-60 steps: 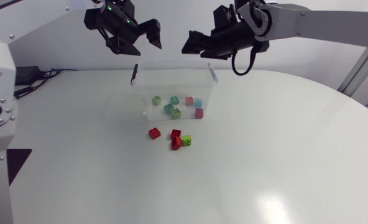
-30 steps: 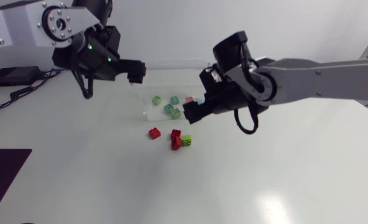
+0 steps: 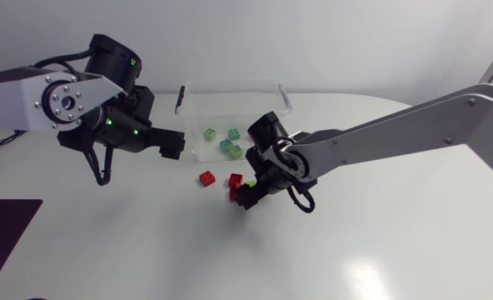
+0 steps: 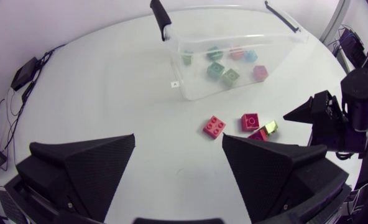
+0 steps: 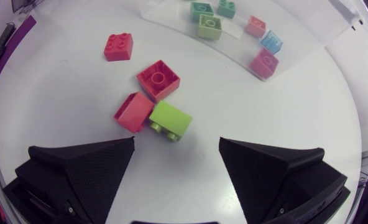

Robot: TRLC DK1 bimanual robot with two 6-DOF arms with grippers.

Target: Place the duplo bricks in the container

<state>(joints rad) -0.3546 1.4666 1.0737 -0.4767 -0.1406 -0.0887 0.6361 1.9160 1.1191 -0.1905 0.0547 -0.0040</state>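
Three loose bricks lie clustered just ahead of my open right gripper [image 5: 176, 168]: a lime brick [image 5: 170, 119], a red brick [image 5: 158, 79] and a tipped coral-red one [image 5: 134, 112]. Another red brick [image 5: 119, 46] sits apart, further ahead. In the head view my right gripper [image 3: 249, 197] hovers low over that cluster [image 3: 236, 180], partly hiding it. The clear container [image 3: 193, 104] holds several pastel bricks [image 3: 228, 143]. My left gripper [image 3: 174, 146] stands open left of the container, nothing between its fingers; its wrist view shows the lone red brick [image 4: 214, 126] ahead.
The container [image 4: 190, 87] has black handle clips at both ends. My right arm's link crosses the table from the right, just in front of the container. The white table stretches wide toward the front and right.
Both arms came down from above the container. The left gripper swung to the container's left side; the right dropped in front of it onto the loose brick cluster. Both stayed open.
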